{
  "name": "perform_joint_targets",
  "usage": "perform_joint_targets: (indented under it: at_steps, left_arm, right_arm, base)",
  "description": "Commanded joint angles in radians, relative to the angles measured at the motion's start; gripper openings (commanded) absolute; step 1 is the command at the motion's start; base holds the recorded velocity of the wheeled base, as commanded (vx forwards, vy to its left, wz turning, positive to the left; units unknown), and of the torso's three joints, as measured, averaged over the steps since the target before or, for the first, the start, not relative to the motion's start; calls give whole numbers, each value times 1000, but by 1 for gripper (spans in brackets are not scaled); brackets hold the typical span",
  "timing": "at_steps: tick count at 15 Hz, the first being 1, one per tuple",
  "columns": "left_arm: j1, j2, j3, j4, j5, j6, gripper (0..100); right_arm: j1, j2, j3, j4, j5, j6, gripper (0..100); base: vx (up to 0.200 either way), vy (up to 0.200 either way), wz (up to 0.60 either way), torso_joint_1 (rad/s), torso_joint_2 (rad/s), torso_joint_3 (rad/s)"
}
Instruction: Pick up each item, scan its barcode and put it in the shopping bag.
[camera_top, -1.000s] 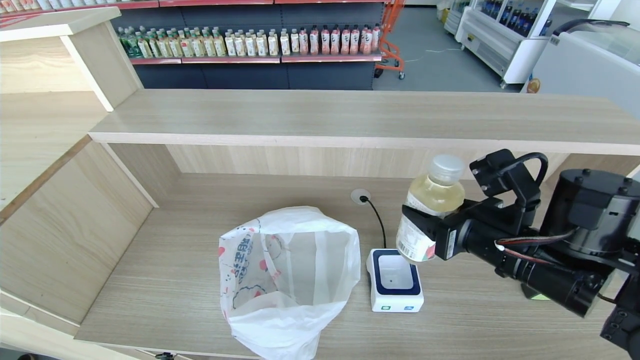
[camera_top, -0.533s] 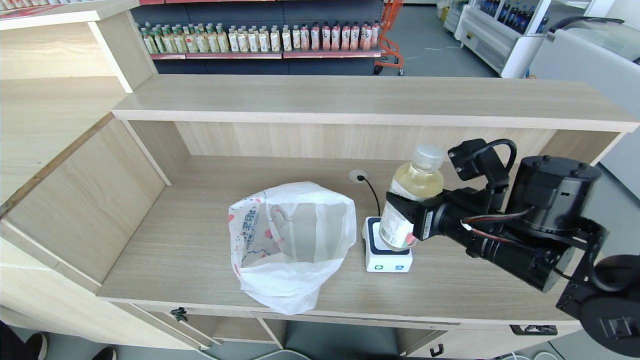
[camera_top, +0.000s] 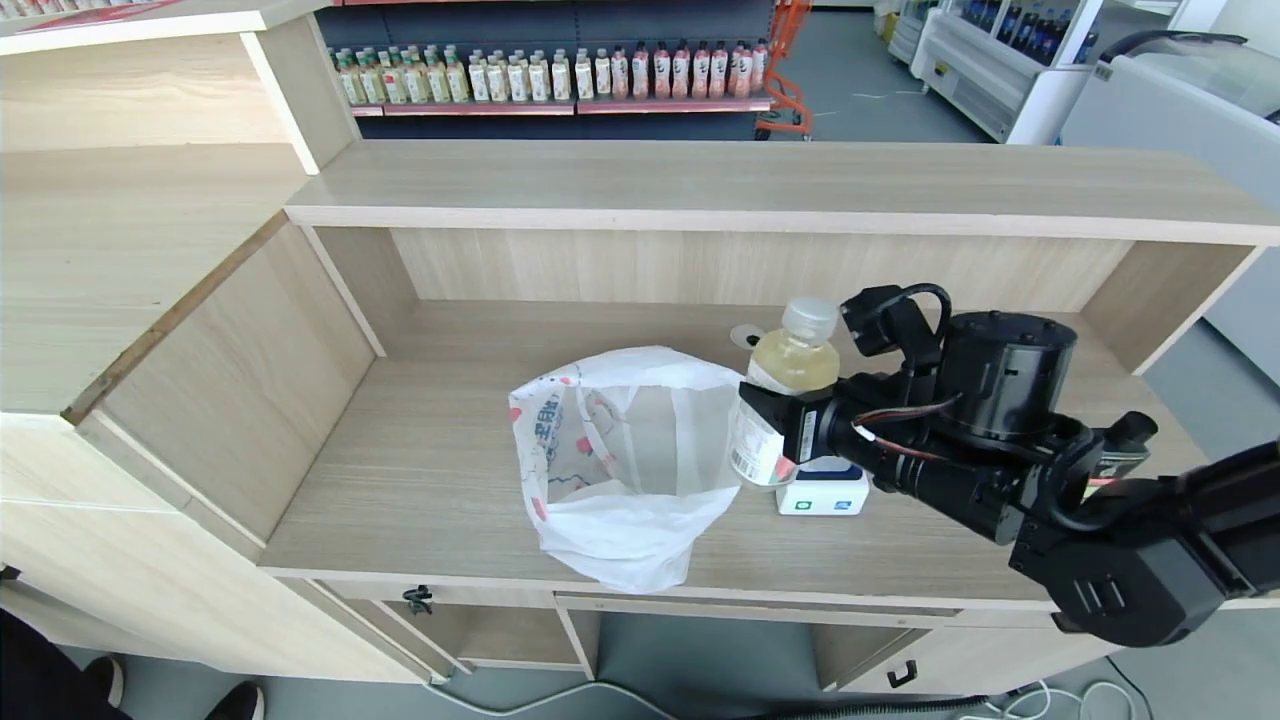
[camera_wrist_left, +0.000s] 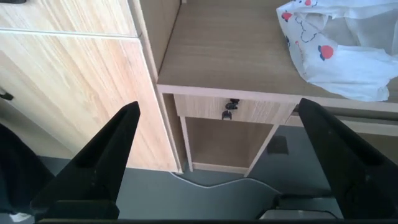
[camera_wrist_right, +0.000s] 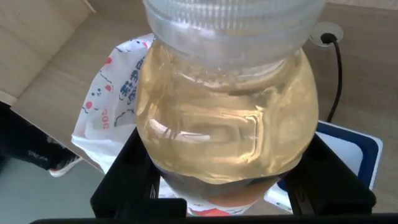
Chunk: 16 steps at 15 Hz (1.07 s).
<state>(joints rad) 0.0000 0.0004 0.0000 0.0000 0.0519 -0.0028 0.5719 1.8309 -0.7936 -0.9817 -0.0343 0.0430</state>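
Right hand (camera_top: 775, 435) is clamped around the middle of a clear bottle (camera_top: 795, 365) of pale yellow drink. It holds the bottle upright above the counter (camera_top: 450, 470), over the near edge of the white scanner (camera_top: 822, 492) and just beside the rim of the shopping bag (camera_top: 620, 470). Left hand (camera_wrist_left: 217, 162) is held above counter height near the counter's front, fingers spread wide and empty.

The bag is thin white plastic, standing open and slack close to the counter's front edge. The main risk is the bottle's base catching that soft rim on the way in. That would fold the mouth shut or drag the bag towards the edge. A full bottle let go from too high could tip the bag over.

The bottle is smooth and round, so it could twist or slip in the grip. The label's barcode appears to face sideways rather than down at the scanner window, so the scan may not have registered.
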Motion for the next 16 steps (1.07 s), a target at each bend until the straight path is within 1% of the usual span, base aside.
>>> perform_joint_targets:
  at_steps: [1,4,6,9,11,16]
  left_arm:
    - [0,0,0,0,0,0,100]
    - [0,0,0,0,0,0,100]
    - [0,0,0,0,0,1,100]
    - [0,0,0,-2,0,1,100]
    - [0,0,0,-2,0,1,100]
    - [0,0,0,0,0,1,100]
  right_arm:
    - [-14,61,-39,-8,19,0,0]
    - [-52,145,-104,-41,51,-2,0]
    - [-76,202,-133,-64,54,-14,0]
    - [-103,280,-159,-130,63,-71,0]
    - [-115,334,-184,-172,111,-80,0]
    - [-116,452,-300,-193,154,-84,0]
  base:
    - [0,200,0,7,7,2]
    - [0,200,0,4,7,2]
    - [0,0,0,0,0,0]
    - [0,0,0,0,0,0]
    - [0,0,0,0,0,0]
    - [0,0,0,0,0,0]
